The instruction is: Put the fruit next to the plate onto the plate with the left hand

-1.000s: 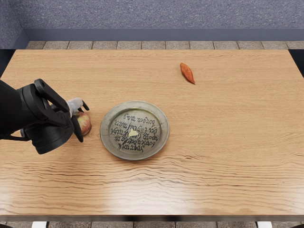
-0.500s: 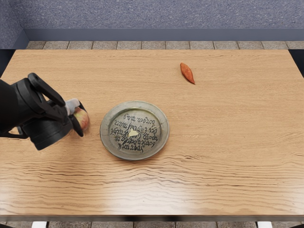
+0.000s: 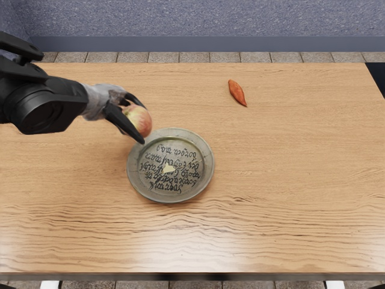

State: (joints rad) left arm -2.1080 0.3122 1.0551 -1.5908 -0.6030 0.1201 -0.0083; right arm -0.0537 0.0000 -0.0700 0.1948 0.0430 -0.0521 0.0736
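Red-yellow apple (image 3: 140, 120): firm, smooth, probably light, likely slippery. Left robot hand (image 3: 112, 106) clamped around its widest part, a sound hold. Grey plate (image 3: 170, 197) just below-right of hand.

head view | above near edge | slants down | most of table (image 3: 289, 180) framed

Wooden counter (image 3: 289, 198): light grain, surface sound. One small orange-red tapered object (image 3: 237, 93) lies flat on the counter near its far edge, right of centre; its kind cannot be told. Beyond the counter's far edge are a tiled floor strip (image 3: 180, 57) and a grey-blue wall (image 3: 210, 18).
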